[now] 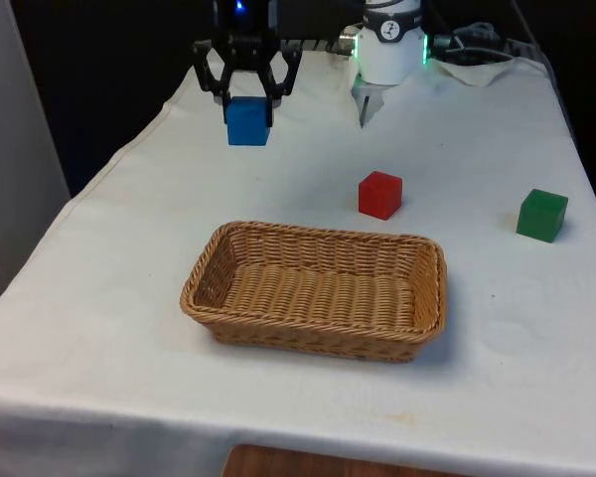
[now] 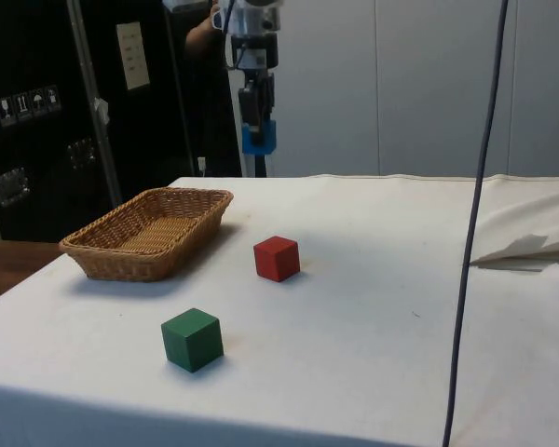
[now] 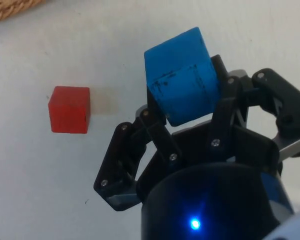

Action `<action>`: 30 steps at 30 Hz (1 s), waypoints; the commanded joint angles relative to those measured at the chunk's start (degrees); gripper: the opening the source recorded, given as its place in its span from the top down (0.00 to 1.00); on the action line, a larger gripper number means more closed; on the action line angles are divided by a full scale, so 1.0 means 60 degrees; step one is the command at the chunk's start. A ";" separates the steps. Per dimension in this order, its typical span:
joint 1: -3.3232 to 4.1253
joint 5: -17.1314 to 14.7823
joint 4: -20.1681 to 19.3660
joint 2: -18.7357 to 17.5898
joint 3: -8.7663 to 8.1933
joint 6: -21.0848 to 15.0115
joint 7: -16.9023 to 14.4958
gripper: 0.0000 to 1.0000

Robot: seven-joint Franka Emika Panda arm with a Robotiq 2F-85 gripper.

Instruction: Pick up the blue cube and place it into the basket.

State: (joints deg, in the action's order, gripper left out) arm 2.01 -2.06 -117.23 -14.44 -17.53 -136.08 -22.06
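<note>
A solid blue cube hangs in the air above the white cloth, pinched between two black fingers, tilted slightly in the wrist view. Nearer the camera sits a shallow, oblong basket of tan woven wicker, upright on the cloth, its inside bare, well apart from the cube

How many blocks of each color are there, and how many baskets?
Blue cube: 1, held by the tool
Red cube: 1
Green cube: 1
Basket: 1
Total: 4
</note>
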 commanded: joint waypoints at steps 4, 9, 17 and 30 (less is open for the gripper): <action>0.0057 0.0124 0.0392 -0.0191 -0.0010 0.0315 0.0143 1.00; 0.0057 0.0105 0.0745 -0.0372 0.0019 0.0525 0.0143 1.00; 0.0029 0.0010 0.1289 -0.0697 0.0086 0.0707 0.0076 1.00; 0.0029 -0.0048 0.2531 -0.1471 0.0220 0.1270 0.0191 1.00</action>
State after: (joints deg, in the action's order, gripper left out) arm 2.23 -2.12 -102.90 -22.75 -16.33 -129.32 -21.03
